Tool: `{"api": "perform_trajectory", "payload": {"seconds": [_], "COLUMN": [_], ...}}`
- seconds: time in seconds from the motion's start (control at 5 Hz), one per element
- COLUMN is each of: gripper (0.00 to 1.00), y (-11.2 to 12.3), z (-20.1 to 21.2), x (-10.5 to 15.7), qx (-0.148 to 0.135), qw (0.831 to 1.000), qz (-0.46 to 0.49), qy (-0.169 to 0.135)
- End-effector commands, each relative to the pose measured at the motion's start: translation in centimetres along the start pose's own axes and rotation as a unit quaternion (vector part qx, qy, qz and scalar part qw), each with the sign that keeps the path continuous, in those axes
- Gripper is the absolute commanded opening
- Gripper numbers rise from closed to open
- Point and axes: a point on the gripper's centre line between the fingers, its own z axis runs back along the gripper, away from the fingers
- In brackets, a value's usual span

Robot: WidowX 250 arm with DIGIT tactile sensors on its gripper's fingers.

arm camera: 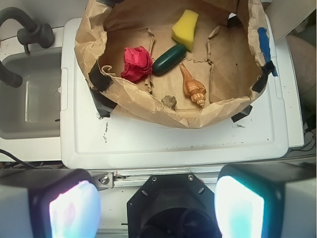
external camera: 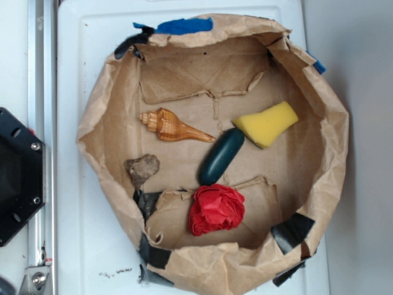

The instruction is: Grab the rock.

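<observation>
The rock (external camera: 142, 168) is a small rough grey-brown lump lying on the brown paper at the left side of the paper-lined basin (external camera: 98, 132), just below the spiral shell. In the wrist view the rock (arm camera: 169, 102) sits just behind the near paper wall, partly hidden by it. My gripper (arm camera: 156, 206) hangs high above the robot's black base, well short of the basin, its two pale pads wide apart with nothing between them. The gripper is out of the exterior view.
Inside the basin lie a tan spiral shell (external camera: 171, 126), a dark green oblong (external camera: 221, 157), a yellow sponge (external camera: 266, 123) and a red crumpled cloth (external camera: 215, 209). The black base (external camera: 15, 175) stands at the left. A grey sink (arm camera: 27, 94) lies beside the white table.
</observation>
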Motion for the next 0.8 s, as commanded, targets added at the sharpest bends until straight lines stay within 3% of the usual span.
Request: {"api": "perform_trajectory", "payload": {"seconds": [0.0, 0.2, 0.4, 0.6], "gripper": [1.00, 1.00, 1.00, 1.00], "y": [0.0, -0.6, -0.2, 0.2], "z": [0.0, 0.0, -1.1, -2.8], "x": [0.0, 3.6, 6.0, 8.2], "qx": [0.000, -0.003, 0.004, 0.018], "qw": [1.000, 0.999, 0.998, 0.996], "qz": [0.000, 0.037, 0.053, 0.084], "qy": [0.000, -0.008, -0.027, -0.027]}}
